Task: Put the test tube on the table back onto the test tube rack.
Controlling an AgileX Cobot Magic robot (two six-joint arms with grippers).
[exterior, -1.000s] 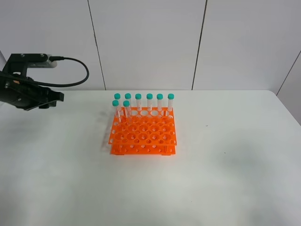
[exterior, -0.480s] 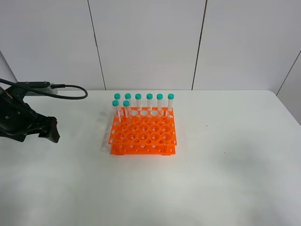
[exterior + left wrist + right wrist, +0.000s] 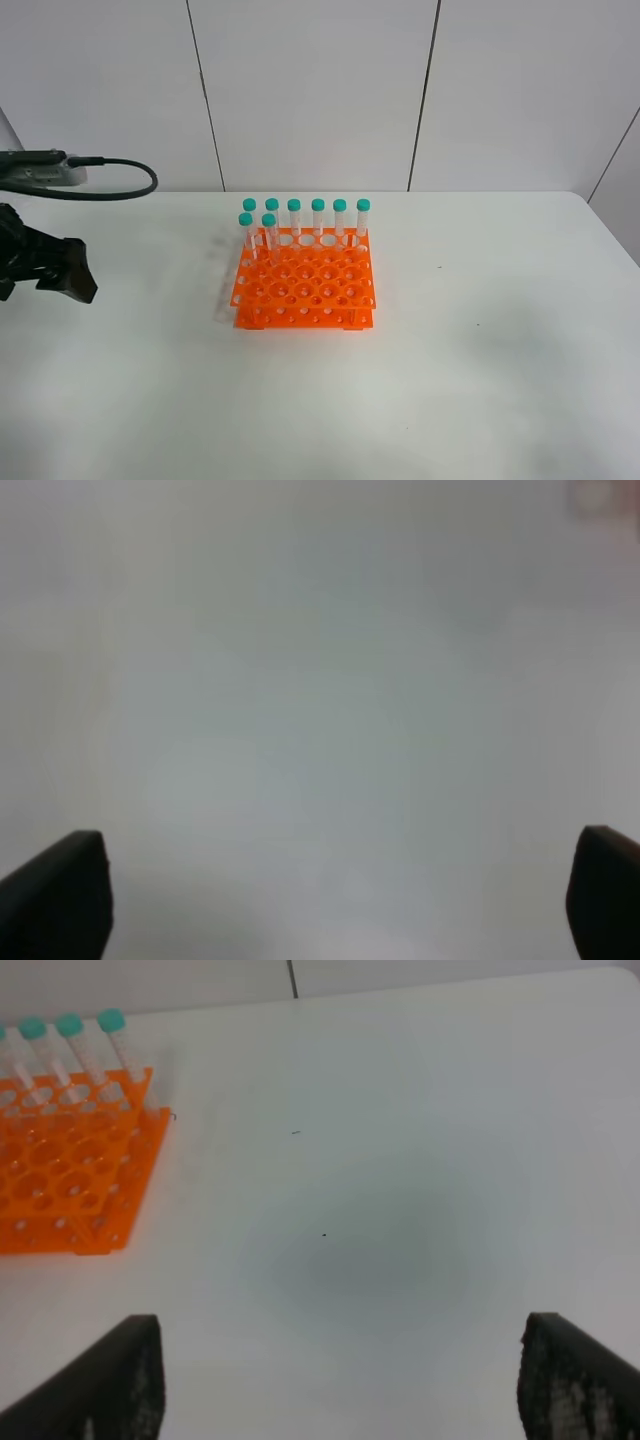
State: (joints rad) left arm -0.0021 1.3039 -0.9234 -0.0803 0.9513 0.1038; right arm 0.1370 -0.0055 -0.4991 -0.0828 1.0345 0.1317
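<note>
The orange test tube rack [image 3: 304,285] stands mid-table, also visible in the right wrist view [image 3: 60,1180]. Several teal-capped test tubes [image 3: 318,218] stand upright along its back rows. No test tube lies on the white table [image 3: 480,350] in any view. My left gripper [image 3: 78,282] hangs at the far left edge, well away from the rack. In its wrist view the left gripper [image 3: 330,900] is open over bare table, nothing between its fingers [image 3: 55,895]. My right gripper [image 3: 340,1385] is open and empty, right of the rack; it is outside the exterior view.
A black cable [image 3: 120,190] loops from the left arm over the table's back left. The white wall panels [image 3: 320,90] rise behind the table's far edge. The table's right edge curves at the back right corner.
The left arm has drawn back to the left, away from the rack. Its jaws have spread wide. The rack and tubes have not moved.
</note>
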